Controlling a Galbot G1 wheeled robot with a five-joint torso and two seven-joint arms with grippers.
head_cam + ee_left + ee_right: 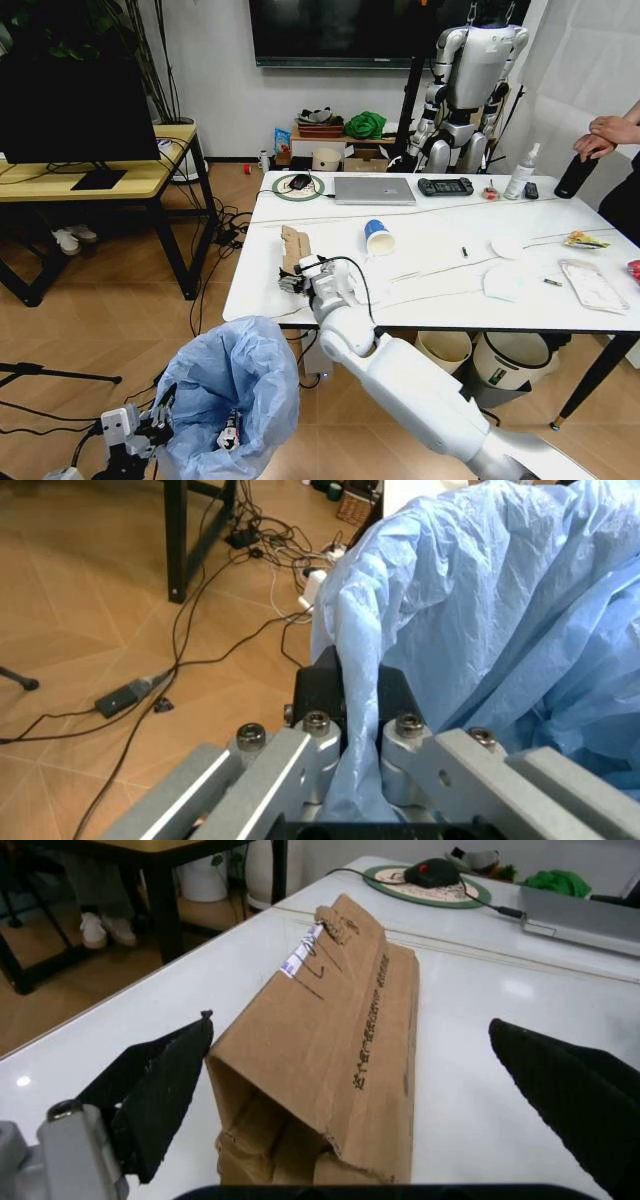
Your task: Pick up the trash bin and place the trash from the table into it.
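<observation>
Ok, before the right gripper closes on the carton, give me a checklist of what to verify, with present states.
1. Right gripper open: ok, fingers spread wide.
2. Carton between the fingers: ok, one finger on each side, neither touching.
3. Carton free of other trash: ok, the cup stands apart.
4. Left gripper shut on the bin's bag: ok.
5. Bin mouth open: ok, below the table edge.
6. Bag grip secure enough: cannot tell.

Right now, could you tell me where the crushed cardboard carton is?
The cardboard carton lies near the left end of the table, left of the paper cup; the open right gripper straddles it.
</observation>
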